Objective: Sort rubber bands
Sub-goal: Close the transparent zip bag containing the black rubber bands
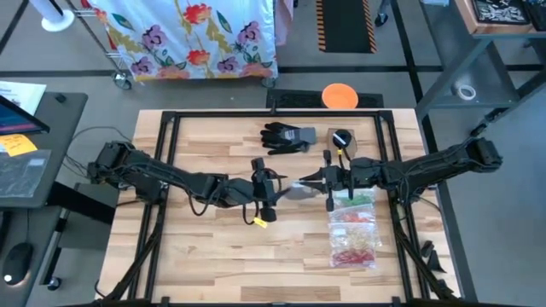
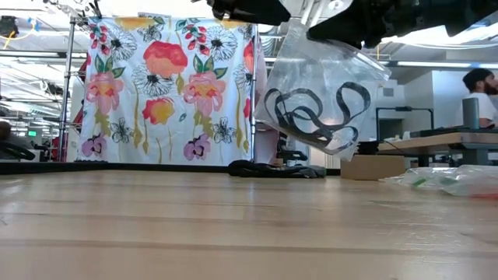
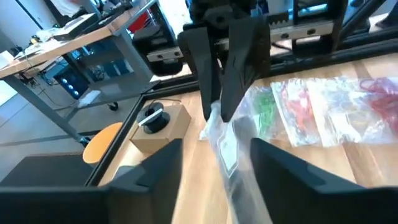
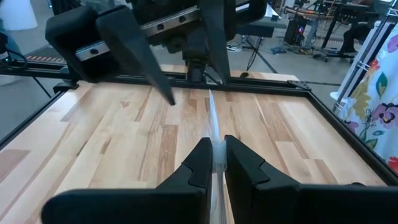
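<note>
black rubber bands (image 2: 315,115) in clear bag (image 2: 327,74), right jaws pinching it, left jaws wide

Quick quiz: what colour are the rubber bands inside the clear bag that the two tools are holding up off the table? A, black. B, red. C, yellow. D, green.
A: in the low view the lifted clear bag shows only black rubber bands, dark loops against the plastic; the right tool is pinching its edge.

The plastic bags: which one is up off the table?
The clear bag holding black rubber bands, hanging in the air between the left pincer and the right pincer. The other bags, with green, orange and red bands, lie flat on the table.
</note>
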Robot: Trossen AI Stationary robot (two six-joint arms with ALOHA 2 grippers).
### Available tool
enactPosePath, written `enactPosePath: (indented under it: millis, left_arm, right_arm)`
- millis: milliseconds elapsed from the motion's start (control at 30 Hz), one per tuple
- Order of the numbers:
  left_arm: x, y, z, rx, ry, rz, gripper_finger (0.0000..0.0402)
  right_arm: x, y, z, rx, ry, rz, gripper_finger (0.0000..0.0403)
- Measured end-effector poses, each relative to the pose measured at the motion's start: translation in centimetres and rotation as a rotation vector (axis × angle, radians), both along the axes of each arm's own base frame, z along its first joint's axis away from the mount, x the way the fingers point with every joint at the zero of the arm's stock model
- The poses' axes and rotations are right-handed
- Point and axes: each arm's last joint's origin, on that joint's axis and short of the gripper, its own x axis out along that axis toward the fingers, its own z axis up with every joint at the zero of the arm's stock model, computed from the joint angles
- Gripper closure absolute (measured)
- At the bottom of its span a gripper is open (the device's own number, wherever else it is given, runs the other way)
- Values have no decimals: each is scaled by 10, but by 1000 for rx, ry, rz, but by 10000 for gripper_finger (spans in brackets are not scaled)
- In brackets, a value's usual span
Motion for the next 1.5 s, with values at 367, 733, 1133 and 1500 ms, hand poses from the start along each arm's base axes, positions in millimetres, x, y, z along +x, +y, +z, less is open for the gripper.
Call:
enactPosePath:
  millis: [367, 733, 1133, 1500]
  left_arm:
    - [18, 5, -11, -11, -64, -45, 174]
    - [18, 6, -10, -53, -79, -33, 210]
    - [18, 6, -10, -42, -75, -32, 393]
    - [11, -3, -6, 30, -70, 51, 401]
  right_arm:
    - [0, 0, 0, 0, 2, 1, 372]
    - [0, 0, 0, 0, 0, 1, 372]
    - [0, 0, 0, 0, -2, 2, 372]
    - [0, 0, 1, 0, -6, 3, 372]
